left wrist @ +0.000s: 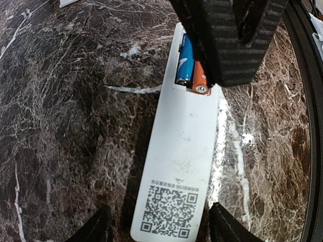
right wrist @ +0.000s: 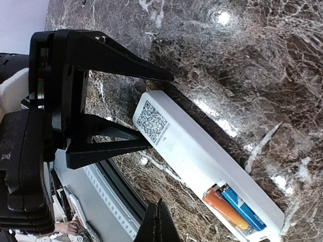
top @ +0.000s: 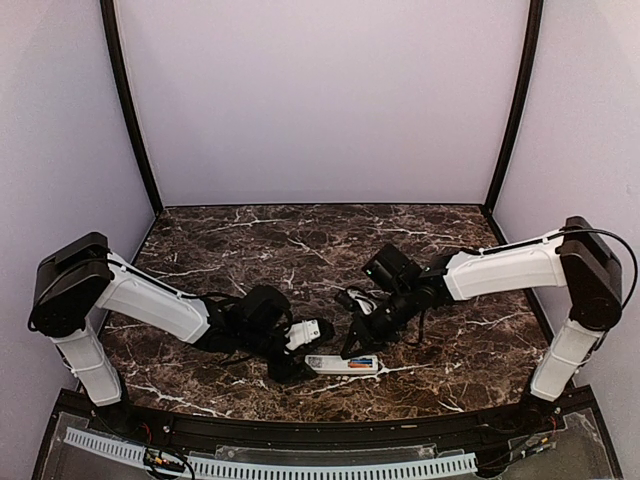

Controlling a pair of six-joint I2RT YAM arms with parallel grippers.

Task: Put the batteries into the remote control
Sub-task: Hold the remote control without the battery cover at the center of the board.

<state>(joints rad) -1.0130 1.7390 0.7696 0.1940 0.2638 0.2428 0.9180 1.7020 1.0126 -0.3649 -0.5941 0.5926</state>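
The remote control (left wrist: 181, 151) lies back up on the marble, code sticker (left wrist: 169, 212) towards me; it also shows in the top view (top: 340, 364). Its battery bay is open and holds the blue battery (left wrist: 185, 63) and the orange battery (left wrist: 200, 80) side by side. They also show in the right wrist view, orange (right wrist: 224, 206) and blue (right wrist: 245, 209). My left gripper (left wrist: 160, 218) is open, its fingers (right wrist: 121, 63) straddling the sticker end. My right gripper (right wrist: 160, 214) is shut and empty, hovering by the bay end, partly covering the batteries in the left wrist view.
No loose piece lies on the marble beyond the remote. The table's black front rim (left wrist: 303, 101) runs close alongside the remote. Both arms (top: 160, 305) (top: 500, 270) meet low over the front middle of the table.
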